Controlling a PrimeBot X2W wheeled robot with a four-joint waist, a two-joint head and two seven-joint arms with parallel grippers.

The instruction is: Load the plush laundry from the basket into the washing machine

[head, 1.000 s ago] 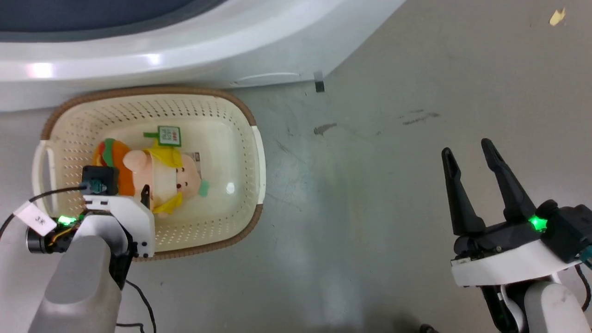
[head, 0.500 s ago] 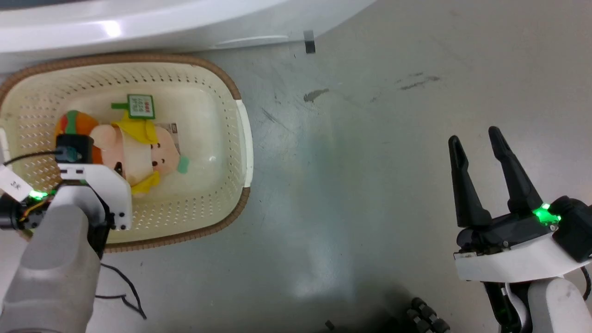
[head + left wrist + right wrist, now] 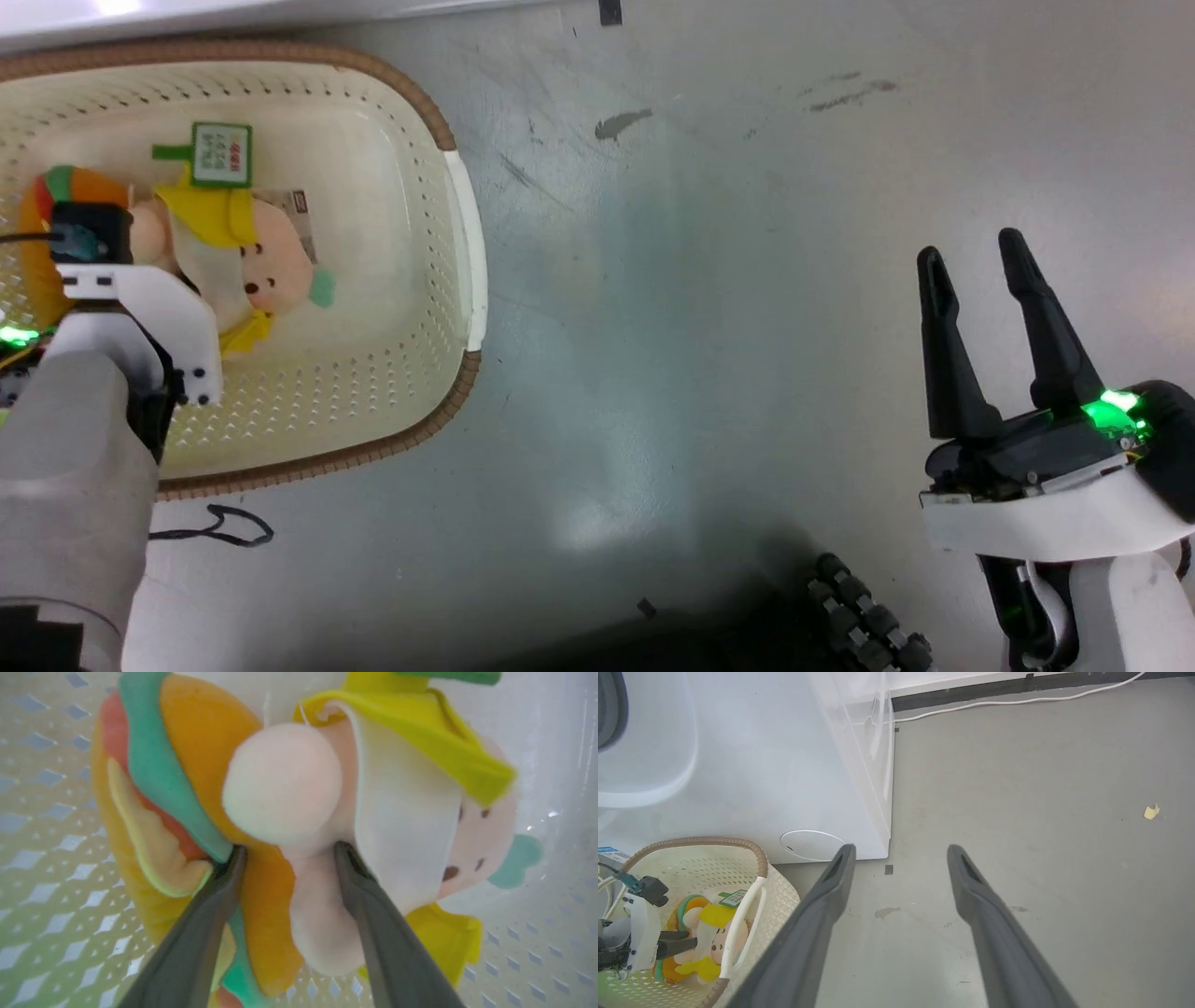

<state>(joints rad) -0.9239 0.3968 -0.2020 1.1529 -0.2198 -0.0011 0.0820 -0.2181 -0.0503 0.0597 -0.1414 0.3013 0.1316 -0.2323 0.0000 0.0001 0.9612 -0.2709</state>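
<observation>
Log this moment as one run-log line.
left pincer: closing on plush laundry | plush laundry: in basket | right pincer: open, empty, above floor

White-cased right claw (image 3: 969, 245), long dark fingers (image 3: 948, 364)

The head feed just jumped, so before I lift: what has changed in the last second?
Mostly the head camera moved: it dipped closer, sliding the basket up and left in frame. The plush doll lies by the same barcode label, unlifted. The left gripper stays at the doll, fingers pressed into its body; the right gripper stays open above the floor.
</observation>
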